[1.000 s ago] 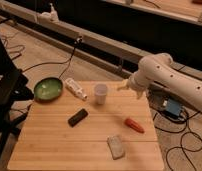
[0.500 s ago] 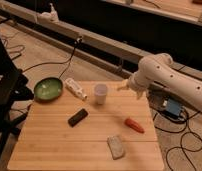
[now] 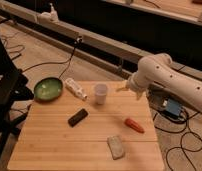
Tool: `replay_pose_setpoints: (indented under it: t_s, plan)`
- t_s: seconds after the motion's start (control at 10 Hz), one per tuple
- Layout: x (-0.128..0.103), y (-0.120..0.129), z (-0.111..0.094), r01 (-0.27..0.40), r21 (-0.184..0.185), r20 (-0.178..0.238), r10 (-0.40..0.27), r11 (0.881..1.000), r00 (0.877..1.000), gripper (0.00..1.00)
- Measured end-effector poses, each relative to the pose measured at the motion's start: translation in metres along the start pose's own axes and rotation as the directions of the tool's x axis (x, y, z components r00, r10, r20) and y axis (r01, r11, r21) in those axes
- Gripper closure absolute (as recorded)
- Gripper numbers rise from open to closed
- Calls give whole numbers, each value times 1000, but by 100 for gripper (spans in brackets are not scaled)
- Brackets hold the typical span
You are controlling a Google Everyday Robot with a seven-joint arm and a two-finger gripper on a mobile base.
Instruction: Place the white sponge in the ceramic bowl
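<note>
The small off-white, rough rectangular sponge (image 3: 115,146) is lying near the wooden bench's (image 3: 49,145) near edge, towards its right corner. The shallow green glazed ceramic bowl (image 3: 48,89) is sitting at the far left corner. The gripper (image 3: 122,89) is hovering above the far edge; it is partly open.

Table (image 3: 54,140): bowl (image 3: 48,89); sponge (image 3: 115,146); cup (image 3: 100,93); claw (image 3: 125,87) near edge

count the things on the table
6: bowl back left, tube and cup at back, black bar centre, orange item right, sponge front. Gripper hovers off the back right edge.
</note>
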State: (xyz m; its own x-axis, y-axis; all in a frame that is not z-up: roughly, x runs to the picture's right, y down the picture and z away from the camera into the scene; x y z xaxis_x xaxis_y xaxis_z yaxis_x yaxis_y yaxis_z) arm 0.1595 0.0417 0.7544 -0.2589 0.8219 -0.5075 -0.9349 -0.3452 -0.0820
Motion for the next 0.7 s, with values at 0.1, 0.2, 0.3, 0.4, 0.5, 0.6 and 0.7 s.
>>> replay_pose_setpoints:
  t_s: [0.1, 0.2, 0.3, 0.4, 0.5, 0.6, 0.7]
  plan:
    - [15, 6, 2, 63, -2, -28, -63, 998, 998, 29]
    - [31, 12, 5, 132, 2, -55, -131, 991, 990, 29]
    - [50, 16, 10, 202, 4, -87, -201, 979, 976, 29]
    - [61, 18, 13, 241, 7, -107, -239, 971, 965, 29]
    - [75, 17, 20, 275, 17, -131, -271, 961, 954, 29]
    - [90, 16, 28, 300, 25, -159, -292, 954, 943, 29]
    - [110, 13, 37, 326, 24, -200, -315, 945, 928, 29]
